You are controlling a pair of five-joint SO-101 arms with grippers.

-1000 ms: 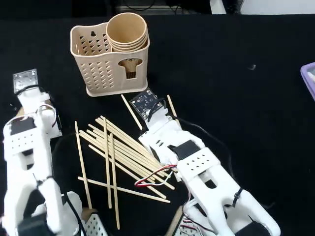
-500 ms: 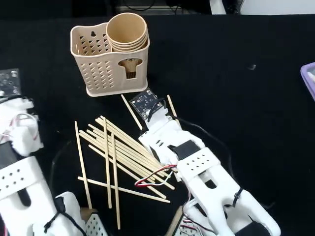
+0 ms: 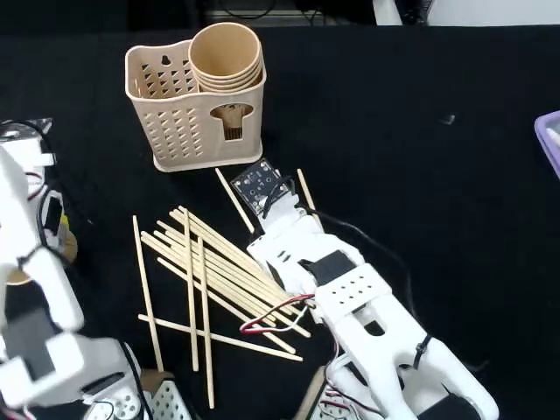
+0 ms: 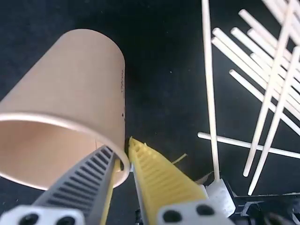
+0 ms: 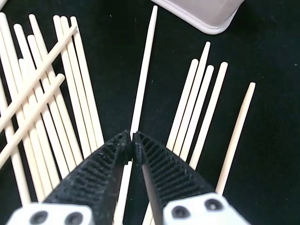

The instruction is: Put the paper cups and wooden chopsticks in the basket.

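Left jaws astride cup [image 4: 70, 89] rim

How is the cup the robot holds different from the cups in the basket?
The held cup is single; the basket cups are stacked. The left gripper pinches the held cup's rim, outside the basket; the basket cups stand inside it, untouched. Both are tan paper.

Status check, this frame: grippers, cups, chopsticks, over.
Left gripper shut on paper cup rim. Right gripper shut, tips over loose chopsticks on table. Basket holds stacked cups. Nothing in the way.
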